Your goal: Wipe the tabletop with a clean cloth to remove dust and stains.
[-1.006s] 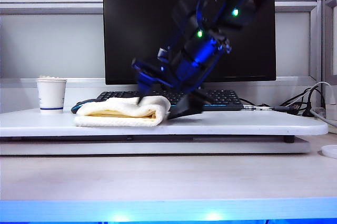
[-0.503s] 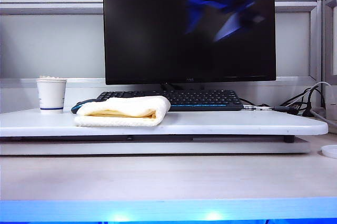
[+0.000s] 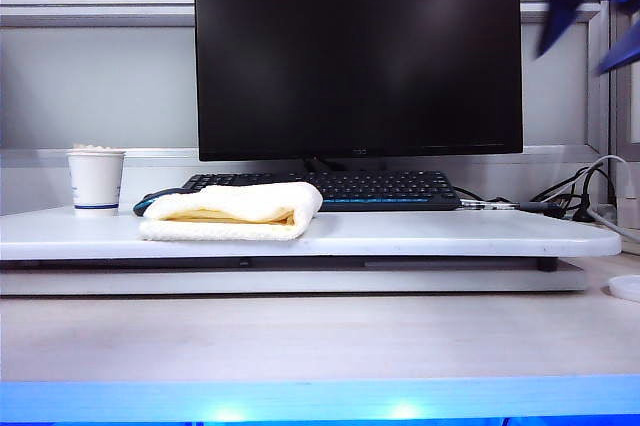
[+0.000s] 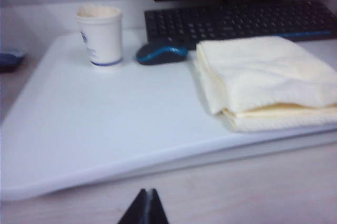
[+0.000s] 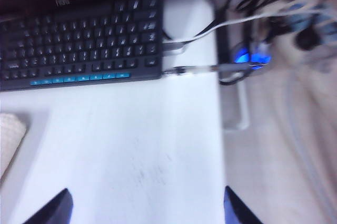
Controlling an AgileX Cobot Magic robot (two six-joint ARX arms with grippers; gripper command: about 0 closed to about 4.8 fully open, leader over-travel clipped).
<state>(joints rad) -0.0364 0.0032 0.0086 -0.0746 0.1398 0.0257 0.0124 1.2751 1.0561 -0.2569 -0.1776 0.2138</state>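
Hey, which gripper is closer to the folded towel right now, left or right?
Probably left. The left gripper, shut, sits low in front of the tabletop, short of the cloth. The right gripper, open, is high up at the far right.

The right gripper (image 3: 590,6) is just a blue smear in the exterior view's top right corner, cut by the frame, so you can't read its jaws there. Right wrist view only catches two dark fingertips (image 5: 55,208), and the cables (image 5: 274,19) past the tabletop's (image 5: 131,161) end are mush. The cloth (image 5: 10,140) is a cropped sliver there. The left gripper (image 4: 146,209) shows only its pinched tips. The cup's (image 4: 101,34) print is too blurry to read.
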